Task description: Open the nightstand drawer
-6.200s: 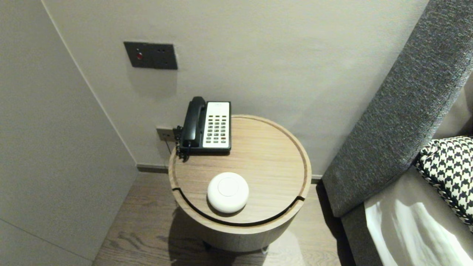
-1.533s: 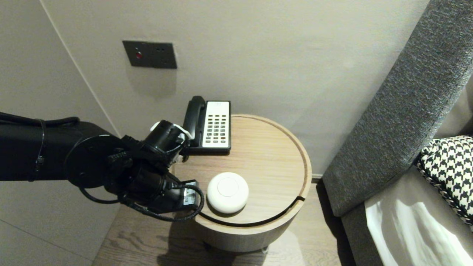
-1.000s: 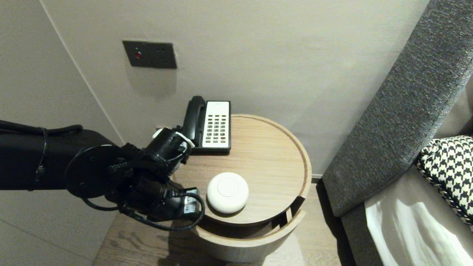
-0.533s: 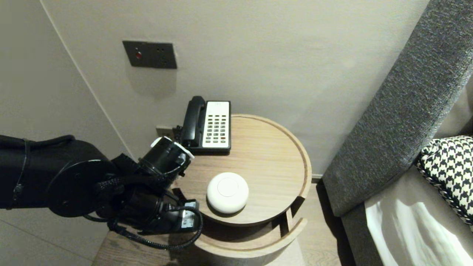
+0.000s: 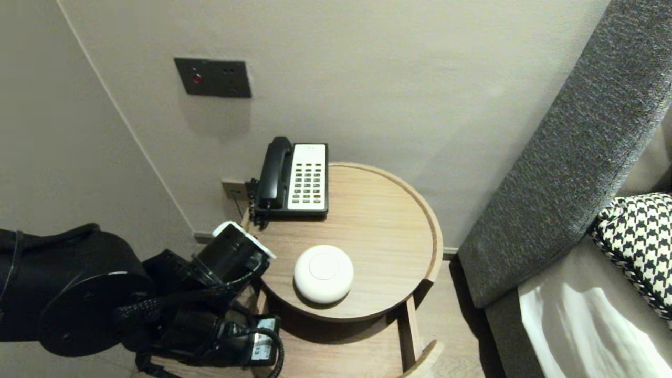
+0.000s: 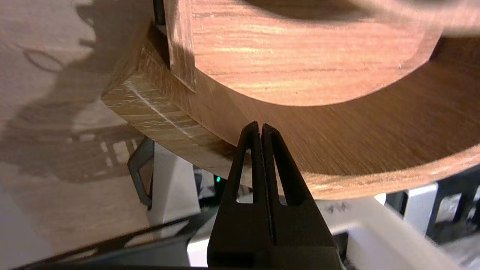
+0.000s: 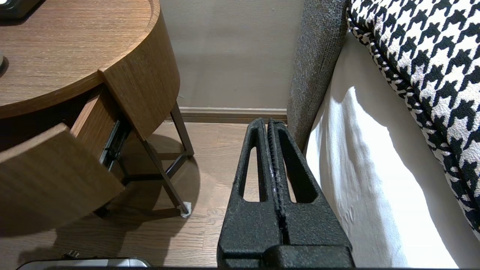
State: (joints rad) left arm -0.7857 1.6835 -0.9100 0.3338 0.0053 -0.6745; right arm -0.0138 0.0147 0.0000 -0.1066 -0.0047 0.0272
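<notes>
The drawer (image 5: 341, 352) now stands well out from under the counter (image 5: 380, 220). A second and a half ago its curved front lay flush with the counter's rim. The gap has widened in each glimpse since, until the drawer's floor and right side wall show in front of the counter.

The left arm has drawn back with it and sits low at the counter's left front. The left end effector (image 6: 260, 125) is clenched on nothing. Its fingers (image 6: 267, 168) are pressed together and hooked over the rim of the drawer's front, with the tips inside the drawer, just below the counter's top. It drags the front rather than pinching it.

Going by how much of the floor is bared, the pull looks largely made. The hook is the weak point — closed fingers behind a rim could slip off if they lift.

On the counter nothing has shifted. The phone (image 5: 296, 178) keeps to the counter's back edge and the white disc (image 5: 323, 273) to its front edge, right above the open drawer.

The right end effector (image 7: 267, 120) is also clenched and empty. It hangs parked to the right of the counter, over the floor (image 7: 210, 157) and beside the bed (image 7: 360, 195).
</notes>
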